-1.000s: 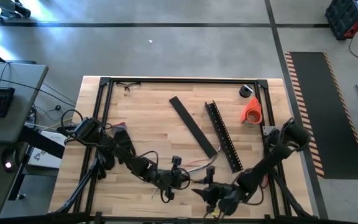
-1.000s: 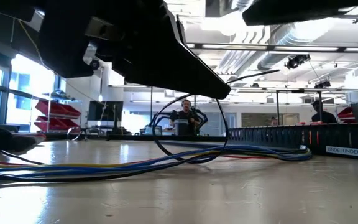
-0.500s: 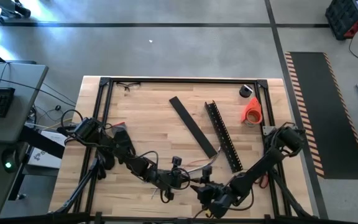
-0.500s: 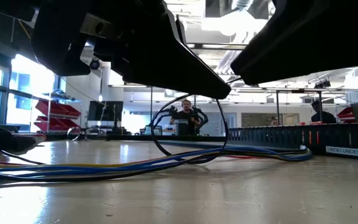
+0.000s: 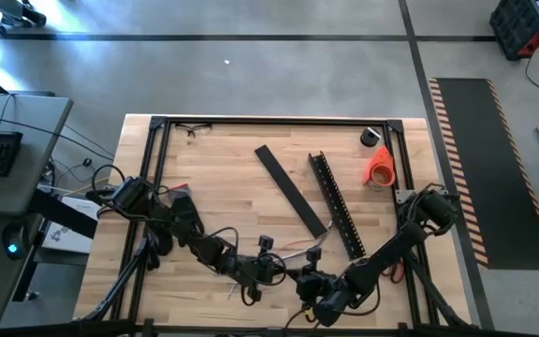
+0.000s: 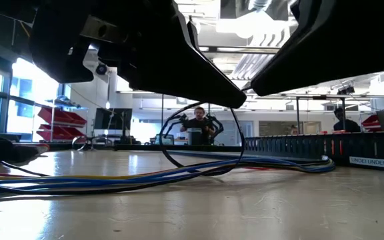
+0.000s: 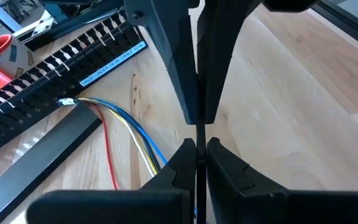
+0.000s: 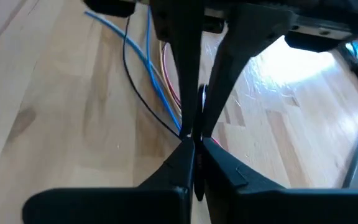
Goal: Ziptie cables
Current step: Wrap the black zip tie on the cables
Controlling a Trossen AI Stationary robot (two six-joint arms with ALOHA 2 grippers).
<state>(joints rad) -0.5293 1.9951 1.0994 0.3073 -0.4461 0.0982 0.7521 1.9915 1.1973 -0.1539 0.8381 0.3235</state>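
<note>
Left gripper (image 5: 284, 271), right gripper (image 5: 305, 281) — both closed

I see bright window glare on the desk (image 8: 303, 68); my low view shows arms as black silhouettes.

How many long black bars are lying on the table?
2. The flat black strip lies diagonally mid-table; the black slotted channel bar lies just to its right, nearly parallel, left of the orange tape roll. None visibly hidden under the arms.
</note>
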